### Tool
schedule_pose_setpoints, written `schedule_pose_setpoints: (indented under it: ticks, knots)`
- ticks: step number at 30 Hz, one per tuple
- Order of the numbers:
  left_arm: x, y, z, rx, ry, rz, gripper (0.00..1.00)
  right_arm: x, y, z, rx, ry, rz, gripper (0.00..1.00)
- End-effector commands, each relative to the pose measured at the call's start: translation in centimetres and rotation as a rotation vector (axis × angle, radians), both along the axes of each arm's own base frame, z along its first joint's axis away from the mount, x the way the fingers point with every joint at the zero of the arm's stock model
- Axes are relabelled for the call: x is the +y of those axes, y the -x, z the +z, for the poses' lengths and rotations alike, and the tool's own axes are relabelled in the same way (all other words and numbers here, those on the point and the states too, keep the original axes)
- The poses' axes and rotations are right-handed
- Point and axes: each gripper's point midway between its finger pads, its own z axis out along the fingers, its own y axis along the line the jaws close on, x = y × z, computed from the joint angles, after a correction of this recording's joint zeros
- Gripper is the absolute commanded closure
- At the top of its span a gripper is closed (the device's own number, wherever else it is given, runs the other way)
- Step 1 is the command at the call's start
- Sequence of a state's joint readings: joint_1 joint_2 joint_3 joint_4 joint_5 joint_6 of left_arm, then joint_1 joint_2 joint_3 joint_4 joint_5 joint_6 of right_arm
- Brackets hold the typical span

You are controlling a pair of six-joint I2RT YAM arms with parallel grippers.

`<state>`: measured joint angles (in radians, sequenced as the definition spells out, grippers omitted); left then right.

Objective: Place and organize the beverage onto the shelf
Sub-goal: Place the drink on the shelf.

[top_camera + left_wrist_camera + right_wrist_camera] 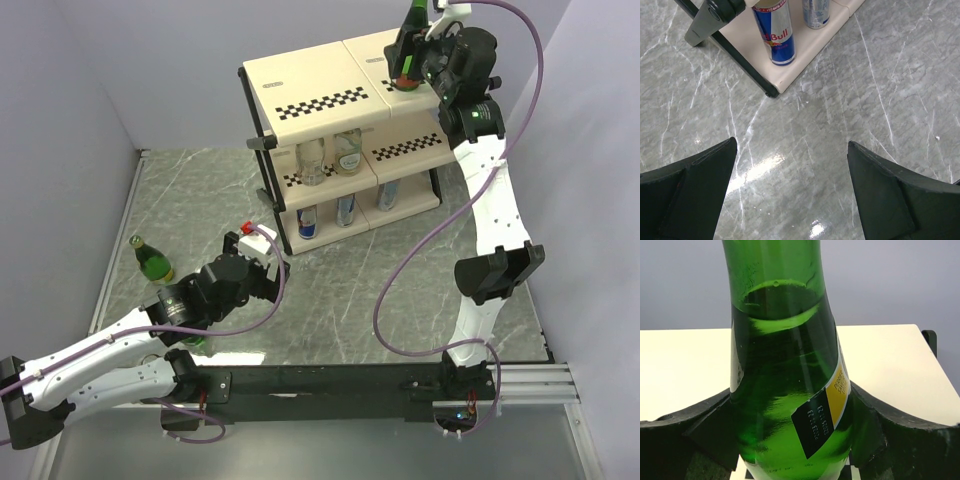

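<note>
Green bottle [785, 365] clamped in R pincer [413, 68], arm stretched over shelf [310, 85] top; L pincer [790, 150] apart, low over tabletop [865, 90].

1. A glossy tabletop [380, 290] of grey marble pattern, veined with white, spreads across the whole space
2. Plain pale lilac-grey walls close it in: left wall [60, 120], back wall [200, 40], right wall [600, 150]
3. A pale metal strip [110, 280] runs along the tabletop's left edge
4. Light shows as bright glare patches [760, 167] on the polished surface
</note>
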<state>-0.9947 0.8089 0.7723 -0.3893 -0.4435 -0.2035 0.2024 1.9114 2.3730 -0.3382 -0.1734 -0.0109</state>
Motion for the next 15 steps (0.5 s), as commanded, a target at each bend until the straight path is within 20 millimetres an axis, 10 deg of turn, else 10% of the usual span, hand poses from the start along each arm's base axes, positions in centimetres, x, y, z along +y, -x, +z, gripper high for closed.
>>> schedule_pose_setpoints:
  ticks: [1, 15]
  knots:
    - [0.23, -0.06, 0.25, -0.013, -0.002, 0.007, 0.02, -0.95, 3.95, 8.37, -0.236, -0.051, -0.002, 0.42]
    - [0.19, -0.02, 0.38, -0.012, 0.004, 0.006, 0.03, -1.40, 4.87, 9.10, -0.249, -0.063, -0.022, 0.15]
